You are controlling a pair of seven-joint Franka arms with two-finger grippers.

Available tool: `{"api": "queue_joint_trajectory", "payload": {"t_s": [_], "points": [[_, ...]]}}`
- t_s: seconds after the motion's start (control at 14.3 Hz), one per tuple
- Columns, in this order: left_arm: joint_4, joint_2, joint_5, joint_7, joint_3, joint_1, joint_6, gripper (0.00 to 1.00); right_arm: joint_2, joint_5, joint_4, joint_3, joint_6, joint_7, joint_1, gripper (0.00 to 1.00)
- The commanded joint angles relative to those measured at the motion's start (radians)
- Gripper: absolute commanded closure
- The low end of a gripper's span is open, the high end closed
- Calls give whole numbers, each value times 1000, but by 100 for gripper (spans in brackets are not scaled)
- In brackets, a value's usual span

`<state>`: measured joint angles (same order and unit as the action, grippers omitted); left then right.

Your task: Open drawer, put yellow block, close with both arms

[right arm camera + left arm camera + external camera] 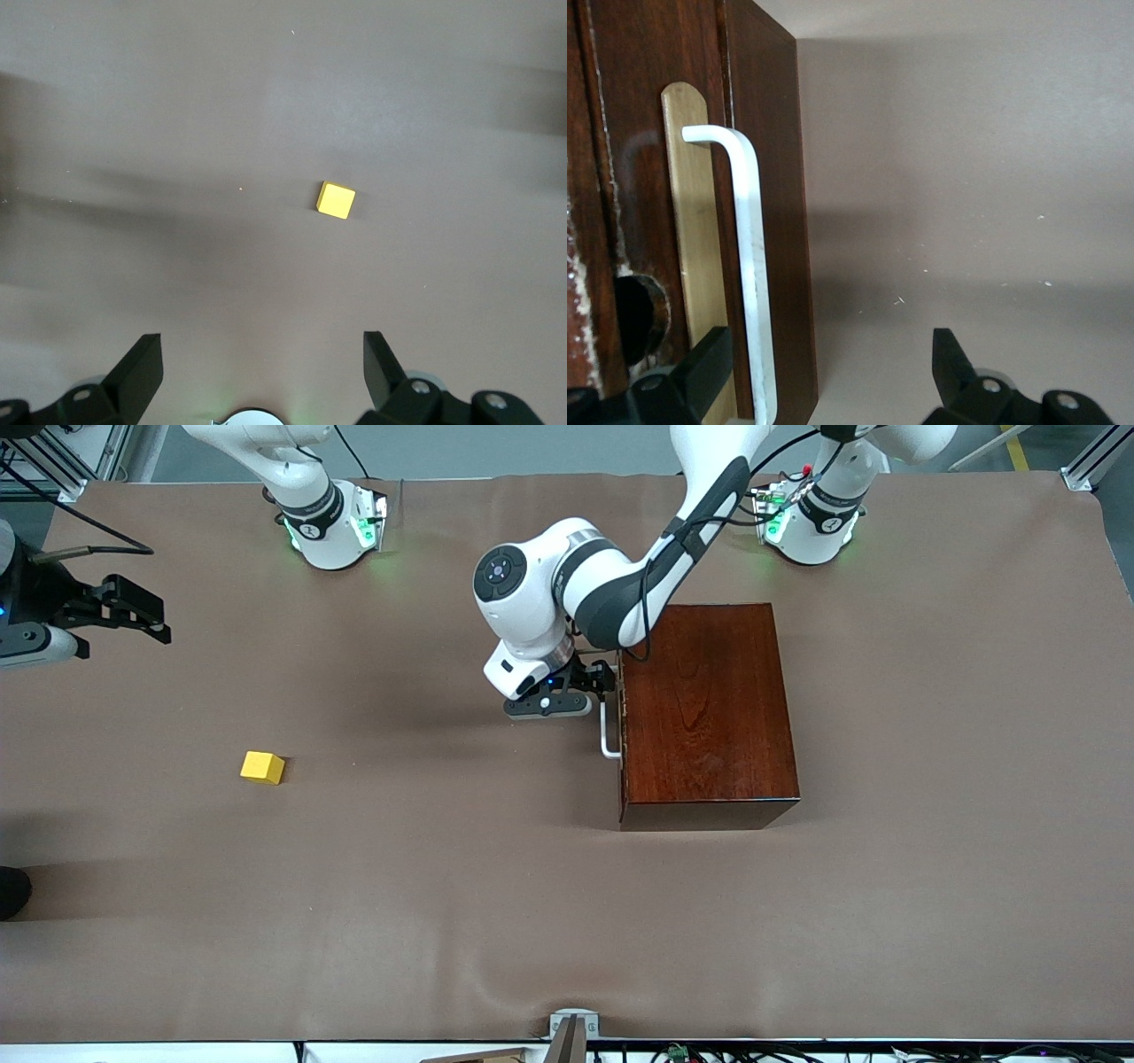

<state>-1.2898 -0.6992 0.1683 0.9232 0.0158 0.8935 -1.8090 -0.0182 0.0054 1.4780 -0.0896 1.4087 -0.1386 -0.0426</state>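
Note:
The mahogany box [709, 708] stands mid-table with its drawer shut, front [620, 133] flush and facing the right arm's end. The white loop handle [608, 735] [753, 266] sticks out from it. My left gripper [602, 682] [828, 363] is open at the handle's end farther from the front camera, and the handle bar lies between its fingers [700, 367] without being clamped. The yellow block [262, 767] [337, 200] lies on the mat toward the right arm's end. My right gripper [155, 620] [263, 367] is open and empty, up in the air near the right arm's end of the table.
A brown mat [443, 886] covers the table. The arm bases [337, 527] glow green along the edge farthest from the front camera. A small metal bracket [574, 1023] sits at the edge nearest the front camera.

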Motion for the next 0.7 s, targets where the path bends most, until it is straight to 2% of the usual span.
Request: {"api": "queue_joint_trajectory", "payload": {"t_s": [0.0,0.42,0.63], "points": [[26,-17,34,17,-8,7,34,0,26,16,21,-9,1,-9,-17,0],[27,-49,33,85,-10,2,43,0,26,16,21,-9,1,-9,-17,0],[32,-66,30,137,-10,1,-15,0,26,16,21,-9,1,-9,-17,0]]}}
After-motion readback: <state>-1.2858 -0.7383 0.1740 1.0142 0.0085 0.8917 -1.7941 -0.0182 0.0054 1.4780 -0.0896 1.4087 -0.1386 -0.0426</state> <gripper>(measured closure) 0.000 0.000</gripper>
